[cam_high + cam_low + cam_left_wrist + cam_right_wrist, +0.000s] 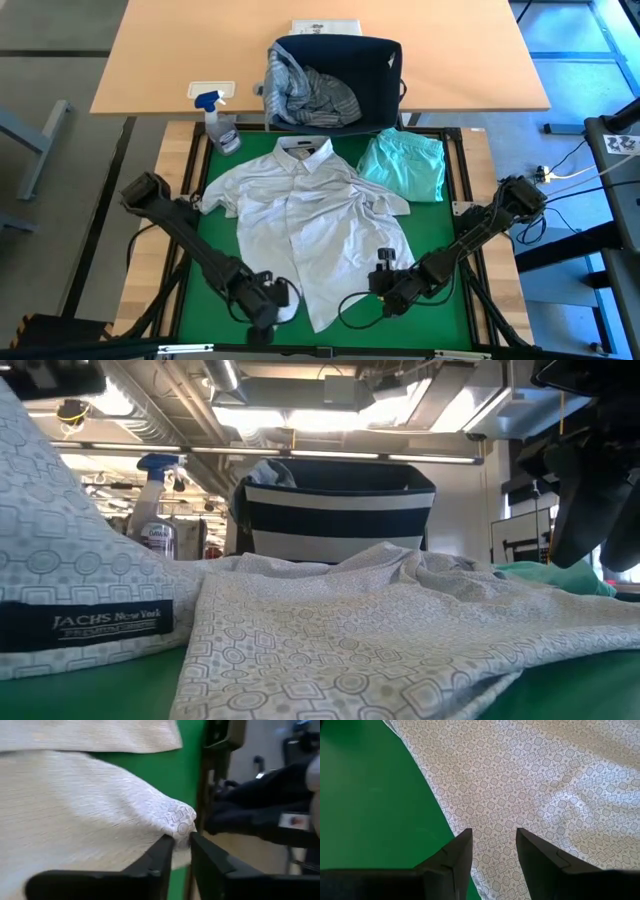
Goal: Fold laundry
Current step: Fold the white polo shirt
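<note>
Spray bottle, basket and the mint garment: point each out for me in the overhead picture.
Spray bottle (220, 125), high view, on its clear body below the blue trigger head.
Basket (378, 75), high view, on its dark inner wall.
Mint garment (405, 165), high view, on the middle of the folded cloth.

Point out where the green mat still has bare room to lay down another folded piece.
Bare mat shows between the patterned shirt and the mat's left edge, and a smaller patch lies below the mint garment, right of the shirt. The middle is covered by the shirt. The near edge is crowded: the left gripper pinches the shirt's hem and the right gripper hangs open over it.
</note>
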